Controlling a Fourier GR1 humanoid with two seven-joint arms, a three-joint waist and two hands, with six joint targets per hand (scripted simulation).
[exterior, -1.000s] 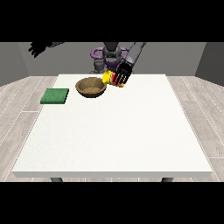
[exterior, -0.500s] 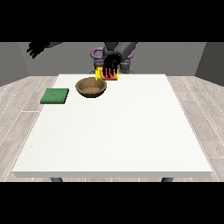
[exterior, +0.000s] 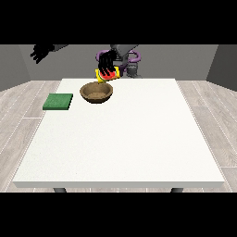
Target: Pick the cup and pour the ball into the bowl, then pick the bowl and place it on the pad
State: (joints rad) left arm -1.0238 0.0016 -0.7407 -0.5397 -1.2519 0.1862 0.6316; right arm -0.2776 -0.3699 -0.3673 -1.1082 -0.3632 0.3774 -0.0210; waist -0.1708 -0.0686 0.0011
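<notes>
One yellow cup [exterior: 107,74] with red on its outside hangs in the air above the far edge of the surface [exterior: 125,139], tipped over so its mouth faces down toward the brown wooden bowl [exterior: 96,92]. The robot hand at the view's right [exterior: 107,63], black, is curled round the cup from above, its fingers lying across the yellow wall. I can't make out the ball from here.

The bowl sits upright on the surface just below and a little toward the left edge from the cup, close to the far edge. Cup and bowl do not touch; the lower rim of the cup hangs just above the bowl's far rim.

Further toward the left edge lies the green square pad [exterior: 58,102], flat, near the far left corner, apart from the bowl with bare white top between them.

The robot hand at the view's left [exterior: 41,52] is raised well off the surface, out past the far left corner, holding nothing; whether its fingers are spread or bent I cannot tell.

Behind the cup stands the robot's grey body [exterior: 126,58] with purple loops of cable.
</notes>
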